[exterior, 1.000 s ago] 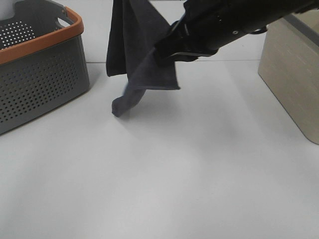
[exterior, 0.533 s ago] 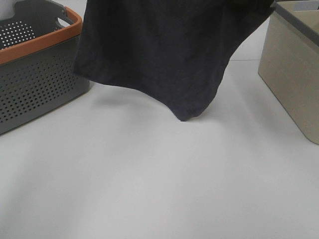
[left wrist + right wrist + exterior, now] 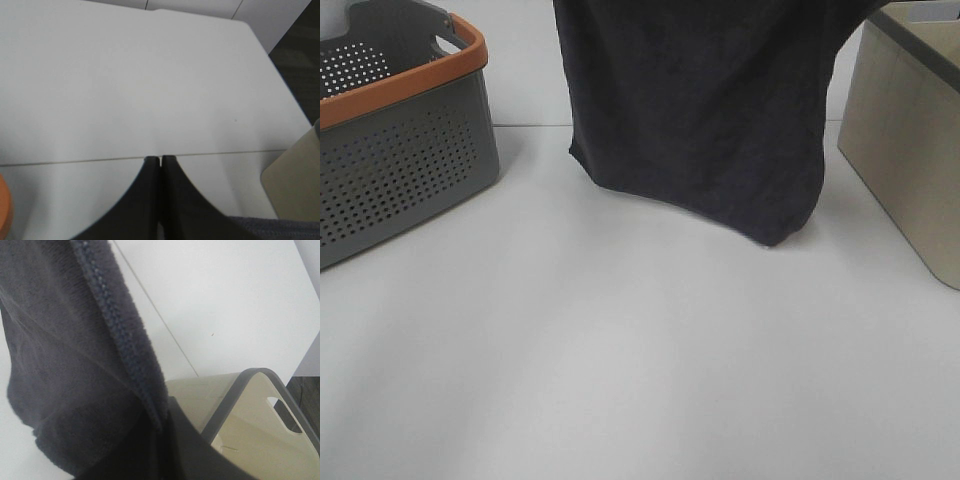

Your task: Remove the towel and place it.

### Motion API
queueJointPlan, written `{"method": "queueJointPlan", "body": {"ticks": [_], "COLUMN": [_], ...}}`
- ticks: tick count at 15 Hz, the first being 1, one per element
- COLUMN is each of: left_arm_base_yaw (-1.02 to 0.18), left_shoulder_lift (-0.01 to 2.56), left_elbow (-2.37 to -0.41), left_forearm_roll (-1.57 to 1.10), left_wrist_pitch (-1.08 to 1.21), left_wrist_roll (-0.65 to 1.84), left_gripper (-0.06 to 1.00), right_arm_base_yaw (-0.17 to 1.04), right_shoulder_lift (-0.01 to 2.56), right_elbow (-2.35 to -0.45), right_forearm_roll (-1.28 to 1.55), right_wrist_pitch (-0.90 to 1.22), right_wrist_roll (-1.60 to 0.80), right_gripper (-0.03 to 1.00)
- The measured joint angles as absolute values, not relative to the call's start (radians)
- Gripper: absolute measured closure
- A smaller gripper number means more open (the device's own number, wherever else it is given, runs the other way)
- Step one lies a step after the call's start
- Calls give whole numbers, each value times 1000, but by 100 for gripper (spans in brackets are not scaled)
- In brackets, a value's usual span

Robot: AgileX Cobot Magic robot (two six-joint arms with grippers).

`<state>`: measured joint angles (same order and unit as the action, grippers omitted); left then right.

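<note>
Right gripper (image 3: 162,426) is clamped on the towel (image 3: 75,365) at its stitched hem, and the cloth drops away from the pinch. The bin (image 3: 250,440) sits right behind that gripper in its wrist view.

Left gripper (image 3: 160,161) has its fingers pressed together with a hairline gap and nothing visible between the tips. A strip of towel shows at the edge of its wrist view, so can't tell if cloth is caught further in. It's pitched down over the table (image 3: 125,75), tips lined up with the seam (image 3: 75,161).

Neither arm is in the exterior view.

Exterior view, near to far:
- The front of the table is bare and gives the widest open room
- The towel hangs mid-table as a broad sheet, its top cut off by the frame. The bottom edge slants lower toward the right. The lowest corner is close to the surface, can't tell if it touches
- The basket (image 3: 410,160) is on the left, with a clear gap between it and the towel's left edge
- On the right, the towel's edge runs just beside the bin's far left corner, so room is tight there
- The seam runs behind the towel, with more table beyond
</note>
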<state>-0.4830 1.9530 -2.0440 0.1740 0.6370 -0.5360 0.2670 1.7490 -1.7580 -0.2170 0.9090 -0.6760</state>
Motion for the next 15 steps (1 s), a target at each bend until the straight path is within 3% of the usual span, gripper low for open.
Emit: {"method": "queueJointPlan", "body": {"ticks": [4, 8, 12, 15], "left_arm_base_yaw": [-453, -403, -332, -332], "left_shoulder_lift": [2003, 2088, 2132, 2128], "left_elbow": [-2043, -2042, -2042, -1963], "left_forearm_roll": [185, 201, 200, 206], "left_wrist_pitch": [491, 273, 107, 47], "left_wrist_roll": [-595, -594, -593, -559], "left_gripper": [94, 94, 94, 94], "right_arm_base_yaw": [182, 170, 175, 175], "right_shoulder_lift": [1812, 1896, 1963, 1954], "right_elbow": [-1762, -1762, -1762, -1720], "right_forearm_roll": [-143, -163, -242, -255], "right_wrist_pitch": [651, 421, 131, 127], "right_wrist_roll": [-754, -1090, -1117, -1117], "right_gripper": [95, 95, 95, 95]}}
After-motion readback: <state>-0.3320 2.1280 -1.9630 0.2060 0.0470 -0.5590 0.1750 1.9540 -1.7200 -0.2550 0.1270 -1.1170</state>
